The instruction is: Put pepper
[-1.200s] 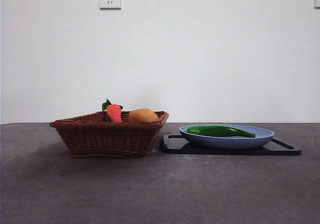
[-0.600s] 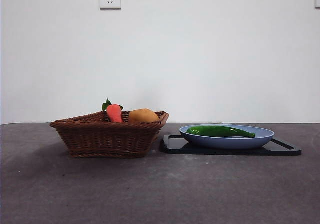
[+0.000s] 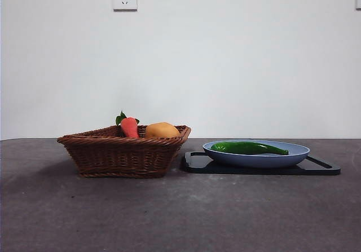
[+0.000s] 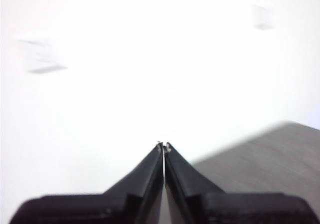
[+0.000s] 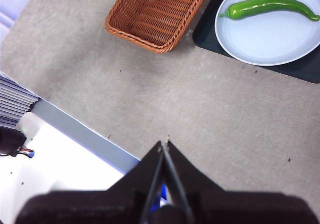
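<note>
The long glossy green pepper (image 3: 248, 147) lies in a pale blue plate (image 3: 293, 157) that rests on a black tray (image 3: 194, 164), right of the basket. It also shows in the right wrist view (image 5: 270, 6), lying across the plate (image 5: 270, 38). My right gripper (image 5: 164, 145) is shut and empty, high above the bare table, far from the plate. My left gripper (image 4: 163, 146) is shut and empty, facing a white wall with only a strip of table in sight. Neither gripper shows in the front view.
A brown wicker basket (image 3: 121, 153) stands left of the tray and holds a red-orange vegetable with green leaves (image 3: 129, 126) and a rounded orange-yellow fruit (image 3: 162, 130). The basket (image 5: 155, 13) also shows in the right wrist view. The table's near edge (image 5: 85, 134) is in that view.
</note>
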Motion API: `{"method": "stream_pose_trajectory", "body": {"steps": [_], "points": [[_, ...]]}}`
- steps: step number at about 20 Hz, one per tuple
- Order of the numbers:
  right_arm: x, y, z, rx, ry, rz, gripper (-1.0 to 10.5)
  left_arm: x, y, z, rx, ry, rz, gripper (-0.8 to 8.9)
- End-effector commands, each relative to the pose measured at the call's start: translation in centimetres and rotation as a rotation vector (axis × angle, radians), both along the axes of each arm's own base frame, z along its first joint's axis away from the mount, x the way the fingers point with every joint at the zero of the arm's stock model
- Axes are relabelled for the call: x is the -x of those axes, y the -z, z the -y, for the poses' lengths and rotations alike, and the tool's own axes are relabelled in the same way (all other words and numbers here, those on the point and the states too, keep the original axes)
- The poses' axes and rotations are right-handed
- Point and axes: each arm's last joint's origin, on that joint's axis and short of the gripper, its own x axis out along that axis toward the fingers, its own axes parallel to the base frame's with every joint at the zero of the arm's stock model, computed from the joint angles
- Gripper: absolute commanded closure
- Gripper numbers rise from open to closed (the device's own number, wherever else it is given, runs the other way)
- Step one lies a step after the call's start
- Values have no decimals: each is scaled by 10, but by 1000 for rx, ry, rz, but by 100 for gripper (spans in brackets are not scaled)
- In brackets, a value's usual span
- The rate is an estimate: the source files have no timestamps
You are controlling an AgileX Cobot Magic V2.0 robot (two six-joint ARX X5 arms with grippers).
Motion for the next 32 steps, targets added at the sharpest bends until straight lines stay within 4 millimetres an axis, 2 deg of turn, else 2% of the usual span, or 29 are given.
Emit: {"method": "stream_pose_trajectory", "body": {"steps": [1, 5, 11, 17, 23, 29, 32], "points": [[1, -2, 0, 2, 0, -6, 936, 10, 28, -18, 11, -114, 73, 805], [1, -2, 0, 2, 0, -6, 936, 31, 92, -39, 27, -290, 117, 805], [1, -2, 0, 2, 0, -5, 936, 40, 191, -48, 44, -361, 27, 805], [1, -2, 0, 2, 0, -6, 936, 41, 258, -50, 69, -380, -60, 805], [1, -2, 0, 2, 0, -5, 936, 42, 289, -50, 60, -381, -132, 805], [1, -2, 0, 2, 0, -6, 936, 44, 306, -50, 73, -379, -315, 805], [1, -2, 0, 2, 0, -6, 936, 44, 307, -50, 99, -379, -332, 805]]}}
